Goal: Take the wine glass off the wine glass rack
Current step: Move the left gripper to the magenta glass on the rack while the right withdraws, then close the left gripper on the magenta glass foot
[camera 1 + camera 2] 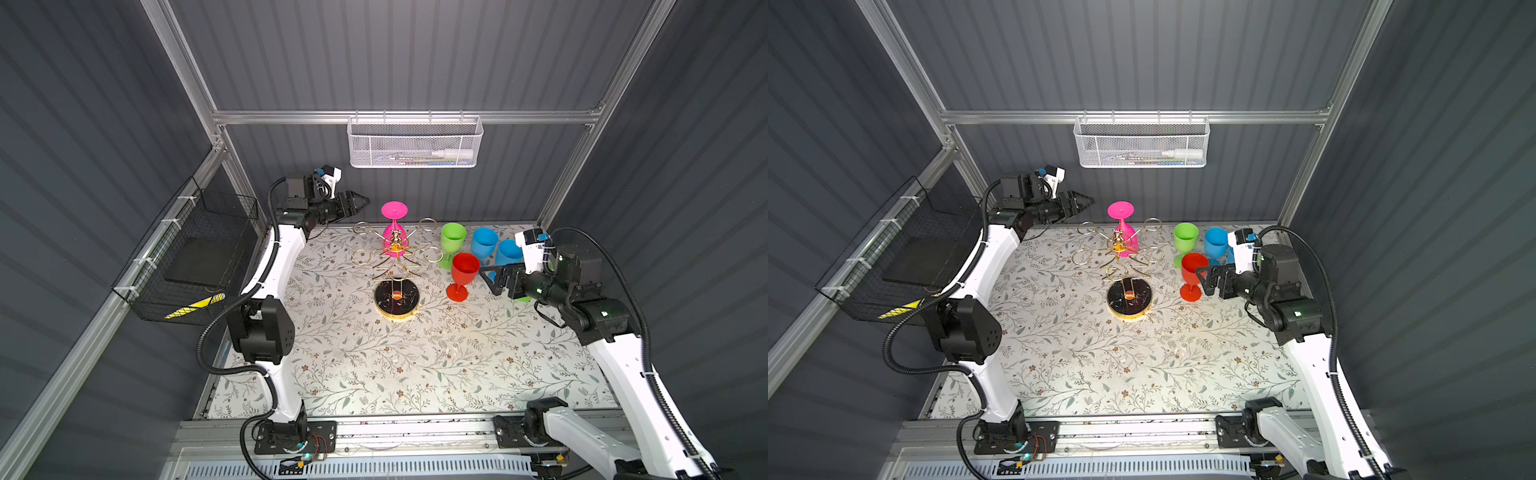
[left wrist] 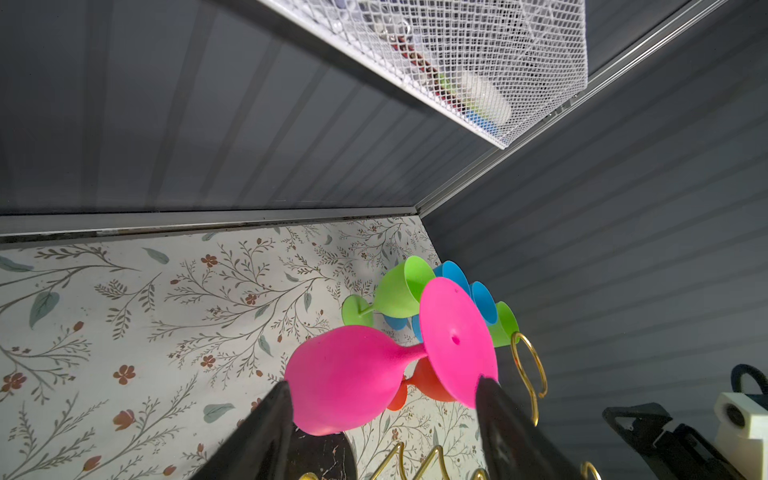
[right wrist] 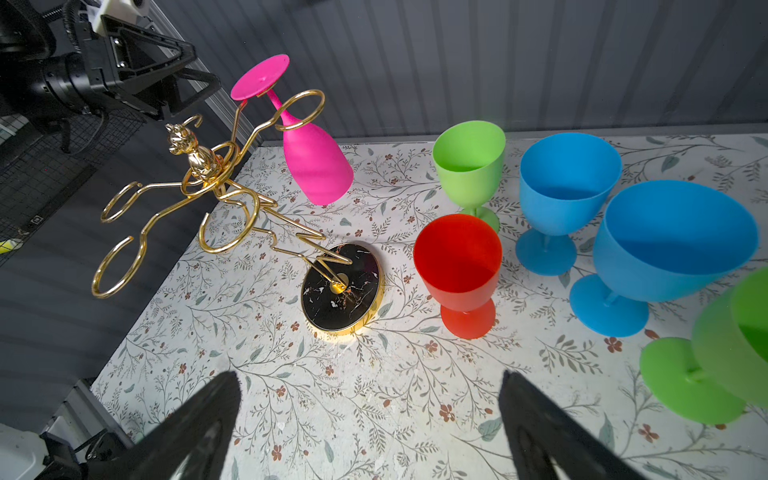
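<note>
A pink wine glass (image 1: 394, 227) (image 1: 1125, 237) (image 3: 316, 162) hangs upside down from a rear loop of the gold wire wine glass rack (image 1: 395, 259) (image 1: 1121, 266) (image 3: 216, 195), which stands on a round black base. My left gripper (image 1: 366, 202) (image 1: 1092, 200) (image 2: 384, 382) is open just left of the glass's foot, a small gap away. In the left wrist view the glass (image 2: 349, 374) lies ahead of the two fingertips. My right gripper (image 1: 487, 281) (image 1: 1202, 278) (image 3: 370, 378) is wide open beside the red glass, with nothing between its fingers.
Upright glasses stand right of the rack: green (image 1: 452, 239), two blue (image 1: 484, 243) (image 1: 508, 251), red (image 1: 464, 270), and another green (image 3: 727, 353) by my right wrist. A white mesh basket (image 1: 415, 141) hangs on the back rail. A black wire basket (image 1: 195, 257) hangs on the left wall.
</note>
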{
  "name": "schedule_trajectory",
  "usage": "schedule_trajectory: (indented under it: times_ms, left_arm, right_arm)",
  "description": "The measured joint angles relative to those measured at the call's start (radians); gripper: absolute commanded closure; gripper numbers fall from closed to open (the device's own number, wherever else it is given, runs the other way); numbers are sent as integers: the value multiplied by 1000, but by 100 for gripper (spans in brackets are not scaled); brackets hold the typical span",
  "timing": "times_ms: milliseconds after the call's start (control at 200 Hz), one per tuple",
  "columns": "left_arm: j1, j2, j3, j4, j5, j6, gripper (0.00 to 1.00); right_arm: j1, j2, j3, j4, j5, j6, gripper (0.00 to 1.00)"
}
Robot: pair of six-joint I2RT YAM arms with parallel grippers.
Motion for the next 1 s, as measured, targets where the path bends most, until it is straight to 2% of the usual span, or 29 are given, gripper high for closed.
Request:
schedule_trajectory:
  times_ms: [285,595,1000]
  left_arm:
    - [-51,101,165,-58,-3,20,30]
    - [-103,158,224,-148,-21,65,31]
    - [-119,159,234,-187,-49,105,46]
  right_arm:
    - [0,0,-7,3,-11,0,1]
    - [0,-7,-14,3,-20,0,1]
    - [0,-17,-19,4,-21,0,1]
